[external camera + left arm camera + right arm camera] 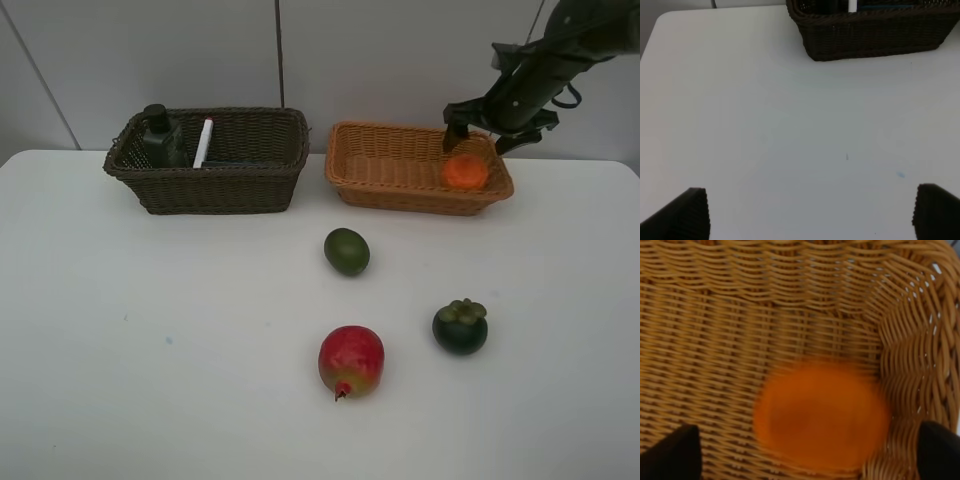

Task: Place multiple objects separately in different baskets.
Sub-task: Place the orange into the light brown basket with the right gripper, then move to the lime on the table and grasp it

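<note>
White table (150,400), grey wall (150,50)

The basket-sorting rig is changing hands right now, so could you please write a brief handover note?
Left gripper: open, over the table, holding nothing.
Right gripper: open, above the orange.
Done: the orange is in the tan basket; the dark basket holds the pump bottle and the marker.
Left: lime, mangosteen and pomegranate, all on the table.

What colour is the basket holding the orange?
The basket is light orange-tan woven wicker, seen best close up in the right wrist view.
</note>
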Available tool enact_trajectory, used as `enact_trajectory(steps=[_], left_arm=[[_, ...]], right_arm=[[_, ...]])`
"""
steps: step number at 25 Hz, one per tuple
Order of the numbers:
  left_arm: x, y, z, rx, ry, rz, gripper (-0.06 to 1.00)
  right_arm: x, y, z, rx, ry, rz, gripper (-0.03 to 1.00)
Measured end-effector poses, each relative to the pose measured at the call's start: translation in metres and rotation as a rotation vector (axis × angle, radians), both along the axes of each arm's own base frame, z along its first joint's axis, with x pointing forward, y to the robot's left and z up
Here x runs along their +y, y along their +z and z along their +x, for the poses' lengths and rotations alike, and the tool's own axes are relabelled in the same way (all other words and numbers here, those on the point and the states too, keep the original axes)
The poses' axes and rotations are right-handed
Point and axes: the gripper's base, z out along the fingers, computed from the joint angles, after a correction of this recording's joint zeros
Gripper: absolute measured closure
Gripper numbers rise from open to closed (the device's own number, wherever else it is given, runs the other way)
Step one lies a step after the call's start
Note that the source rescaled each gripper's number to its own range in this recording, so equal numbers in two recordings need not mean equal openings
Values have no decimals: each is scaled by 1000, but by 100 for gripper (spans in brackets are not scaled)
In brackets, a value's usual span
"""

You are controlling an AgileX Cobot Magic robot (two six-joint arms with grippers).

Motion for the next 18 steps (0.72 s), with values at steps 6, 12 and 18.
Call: enact_trajectory(steps=[6,12,18], left_arm=[[0,0,0,0,0,0,-6],[0,0,0,0,0,0,-6],[0,0,0,0,0,0,-6]], right_arm=[[0,5,-7,72,6,2,-3],[14,45,-33,183,26,66,-3],[78,71,-63,238,182,51,-3]])
